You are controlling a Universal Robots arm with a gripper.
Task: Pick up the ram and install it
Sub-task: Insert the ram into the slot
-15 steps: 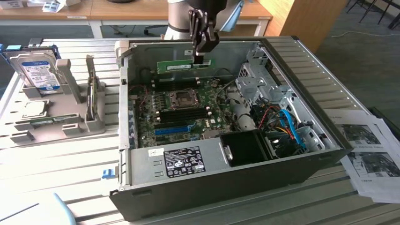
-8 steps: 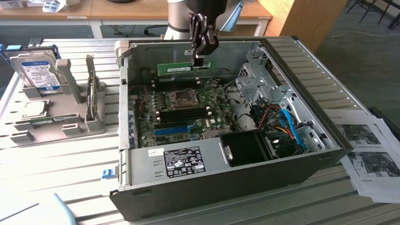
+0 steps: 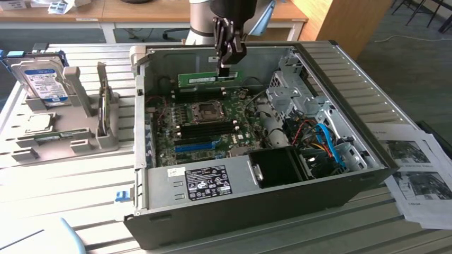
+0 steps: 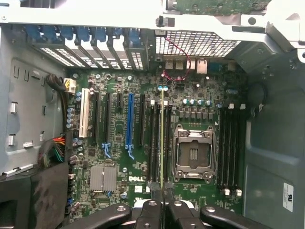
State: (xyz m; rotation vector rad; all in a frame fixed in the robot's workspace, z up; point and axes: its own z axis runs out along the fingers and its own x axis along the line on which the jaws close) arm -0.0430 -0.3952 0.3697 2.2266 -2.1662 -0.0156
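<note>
Exterior view shows the ram (image 3: 201, 79), a long thin green stick, level above the motherboard (image 3: 205, 129), clamped near one end by the gripper (image 3: 226, 73) directly over it.

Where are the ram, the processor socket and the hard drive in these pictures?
ram (image 3: 198, 79), exterior view, on the free end of its green board.
processor socket (image 3: 207, 110), exterior view, on its dark centre.
hard drive (image 3: 44, 79), exterior view, on its top face.

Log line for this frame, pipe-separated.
gripper: shut on ram | ram: held over memory slots beside CPU socket | case: open
</note>
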